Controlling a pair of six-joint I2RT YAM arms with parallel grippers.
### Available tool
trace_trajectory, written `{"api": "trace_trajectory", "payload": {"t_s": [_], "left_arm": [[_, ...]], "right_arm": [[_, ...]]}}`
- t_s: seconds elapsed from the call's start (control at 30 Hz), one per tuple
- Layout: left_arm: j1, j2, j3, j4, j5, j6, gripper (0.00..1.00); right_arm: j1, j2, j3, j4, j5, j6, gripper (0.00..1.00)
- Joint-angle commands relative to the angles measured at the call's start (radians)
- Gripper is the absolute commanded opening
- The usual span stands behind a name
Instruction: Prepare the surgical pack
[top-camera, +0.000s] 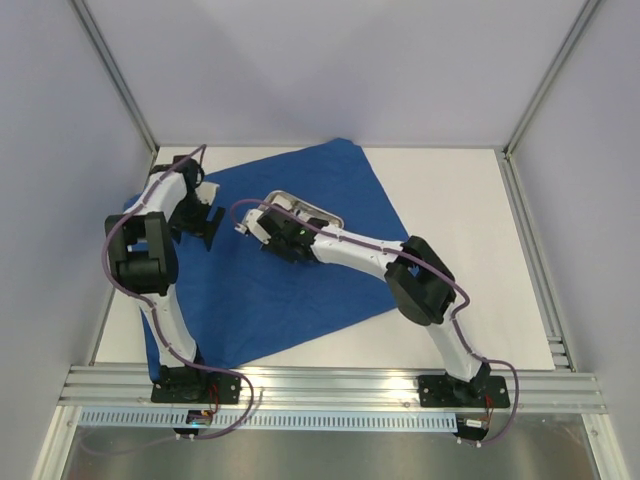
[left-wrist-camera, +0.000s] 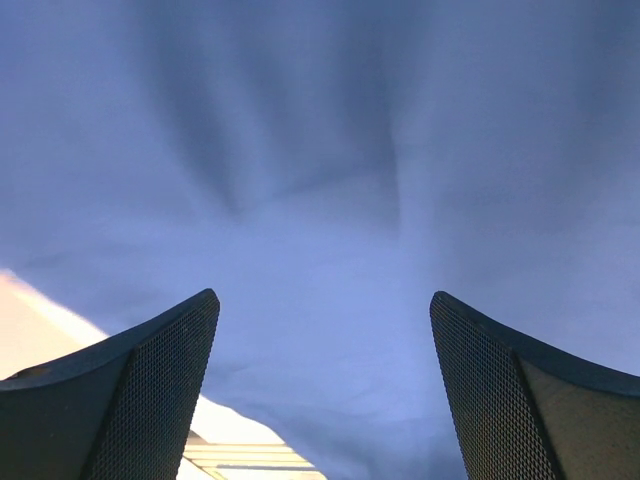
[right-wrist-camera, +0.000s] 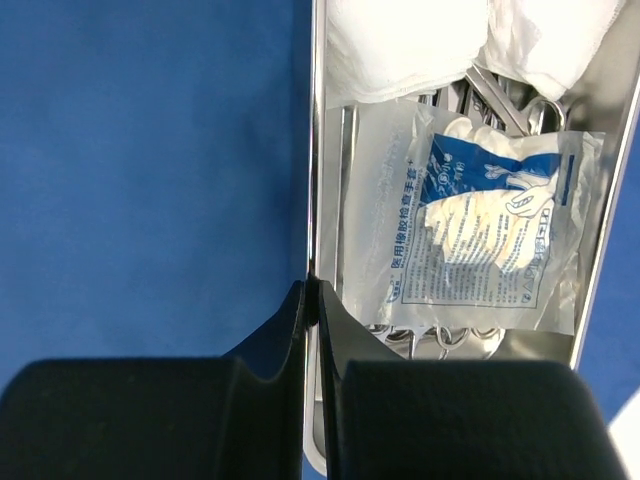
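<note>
- Black fingers of the right gripper are clenched on one thin long rim of the steel tray.
- That tray sits on the blue cloth, spread flat across the table, near the cloth's middle.
- Inside lie white gauze, a sealed glove packet and silver instruments, all loose.
- Wide open and holding nothing, the left gripper hangs above the cloth's left part.
- Steel looks stiff and slick; a rim pinch likely suits sliding, while tilting could spill the contents.
- Soft and light, the cloth is probably best taken by a corner.
</note>
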Motion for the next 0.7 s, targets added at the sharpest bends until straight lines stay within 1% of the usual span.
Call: {"api": "trace_trajectory", "payload": {"t_s": [0.0, 0.1, 0.2, 0.23, 0.37, 0.43, 0.53, 0.6, 0.63, 0.67], "left_arm": [[0.107, 0.0, 0.058, -0.027, -0.036, -0.035, 0.95], [0.142, -0.002, 0.061, -0.02, -0.045, -0.015, 0.95], [0.145, 0.001, 0.061, -0.007, -0.075, 0.003, 0.96], [0.145, 0.003, 0.059, -0.001, -0.083, 0.007, 0.96], [0.167, 0.012, 0.078, 0.01, -0.106, 0.013, 0.96], [0.185, 0.023, 0.093, 0.005, -0.108, 0.011, 0.96], [0.19, 0.032, 0.121, -0.001, -0.108, 0.026, 0.96], [0.191, 0.032, 0.127, -0.004, -0.106, 0.033, 0.96], [0.191, 0.029, 0.131, -0.006, -0.109, 0.031, 0.96], [0.19, 0.027, 0.135, -0.006, -0.109, 0.033, 0.96]], "right_arm": [[0.039, 0.04, 0.107, 0.032, -0.127, 0.02, 0.01], [0.062, 0.076, 0.188, 0.023, -0.191, 0.069, 0.01], [0.085, 0.128, 0.257, -0.002, -0.197, 0.081, 0.0], [0.087, 0.137, 0.267, -0.003, -0.235, 0.092, 0.0], [0.102, 0.184, 0.329, -0.008, -0.274, 0.139, 0.01], [0.113, 0.203, 0.369, -0.012, -0.292, 0.158, 0.03], [0.13, 0.217, 0.382, -0.013, -0.309, 0.178, 0.22], [0.131, 0.206, 0.388, -0.019, -0.309, 0.179, 0.32], [0.131, 0.198, 0.392, -0.029, -0.309, 0.184, 0.42], [0.133, 0.189, 0.406, -0.037, -0.305, 0.186, 0.46]]}}
